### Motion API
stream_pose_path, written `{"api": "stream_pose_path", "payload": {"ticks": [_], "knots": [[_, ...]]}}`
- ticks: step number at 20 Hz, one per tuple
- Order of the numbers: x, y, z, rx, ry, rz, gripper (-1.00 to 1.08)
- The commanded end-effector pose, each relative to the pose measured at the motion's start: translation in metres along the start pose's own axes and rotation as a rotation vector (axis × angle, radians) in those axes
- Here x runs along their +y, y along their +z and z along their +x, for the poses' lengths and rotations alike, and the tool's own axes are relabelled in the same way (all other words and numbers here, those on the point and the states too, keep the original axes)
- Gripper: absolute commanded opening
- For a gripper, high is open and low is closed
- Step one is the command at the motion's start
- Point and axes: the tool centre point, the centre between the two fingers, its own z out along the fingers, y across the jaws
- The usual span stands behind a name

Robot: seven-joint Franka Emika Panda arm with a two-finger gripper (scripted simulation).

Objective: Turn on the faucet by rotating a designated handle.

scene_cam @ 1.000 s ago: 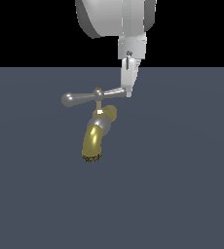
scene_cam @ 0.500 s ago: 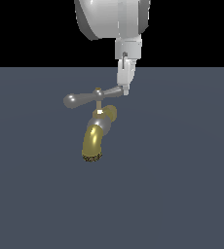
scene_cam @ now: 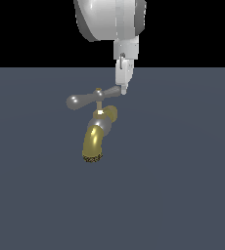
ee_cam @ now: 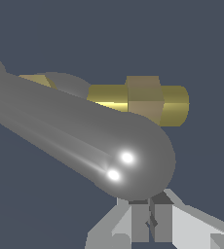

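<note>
The faucet [scene_cam: 99,132] stands on the dark floor, its brass-gold curved spout ending in a speckled mouth [scene_cam: 91,157]. On top sits the handle [scene_cam: 92,96], a shiny grey crossbar with a bulb [scene_cam: 74,102] on the exterior view's left. My gripper [scene_cam: 123,89] hangs from above with its fingers pressed together, shut on nothing, the tips touching the end of the handle's other arm. In the wrist view that arm's rounded end [ee_cam: 133,165] fills the picture right against my gripper [ee_cam: 148,219], with the brass body [ee_cam: 143,99] behind it.
The flat dark grey floor [scene_cam: 183,185] spreads all around the faucet. The bulky white arm [scene_cam: 109,19] hangs directly above the handle's end.
My gripper has shifted a little toward the exterior view's left and farther back. The handle's arm at the fingertips went with it, so the crossbar has turned slightly.
</note>
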Motion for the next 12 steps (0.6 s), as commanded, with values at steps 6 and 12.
{"api": "stream_pose_path", "payload": {"ticks": [6,12], "knots": [[0.003,0.0,0.04,0.003,-0.008,-0.001,-1.0],[0.006,-0.001,0.078,0.006,-0.016,-0.001,-1.0]]}}
